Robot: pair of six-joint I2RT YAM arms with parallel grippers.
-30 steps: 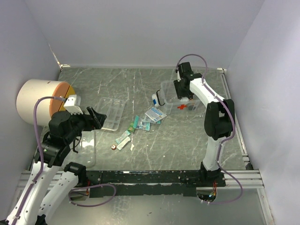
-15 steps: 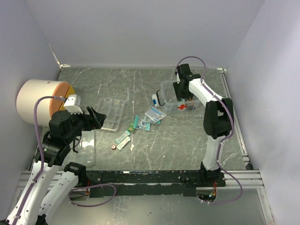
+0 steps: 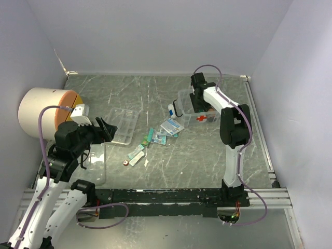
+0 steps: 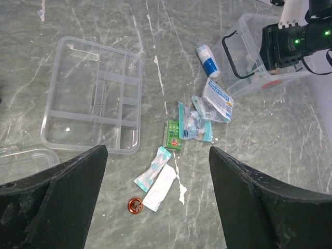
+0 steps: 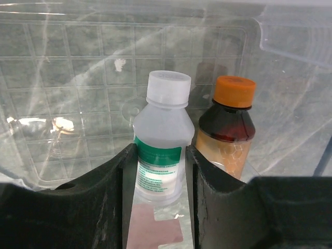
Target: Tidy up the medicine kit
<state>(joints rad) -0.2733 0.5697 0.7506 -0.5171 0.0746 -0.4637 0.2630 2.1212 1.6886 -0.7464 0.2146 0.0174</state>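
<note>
We are looking at a grey marbled tabletop (image 3: 207, 155), and at its left edge a big white-and-orange cylinder (image 3: 44, 111) is lying on its side. Toward the far right corner the medicine kit (image 3: 201, 118) is standing with its top open and its black handle pointing left. Left of the middle, a clear divided tray (image 3: 124, 124) is lying flat. A second clear plastic piece (image 3: 96, 163) is sitting toward the near left corner.

The left gripper (image 3: 106, 129) is hanging above the tray's near side with its jaws spread wide around nothing. The right gripper (image 3: 197, 104) is reaching down into the kit, its fingers pressing both sides of an upright white bottle (image 5: 162, 135) with a green label. A brown bottle (image 5: 226, 135) with an orange cap is standing just beside it.

Between tray and kit, flat packets (image 4: 218, 101) are lying scattered, with a small blue-and-white bottle (image 4: 207, 59) beside the handle and a tiny red cap (image 4: 135, 205) nearer us
</note>
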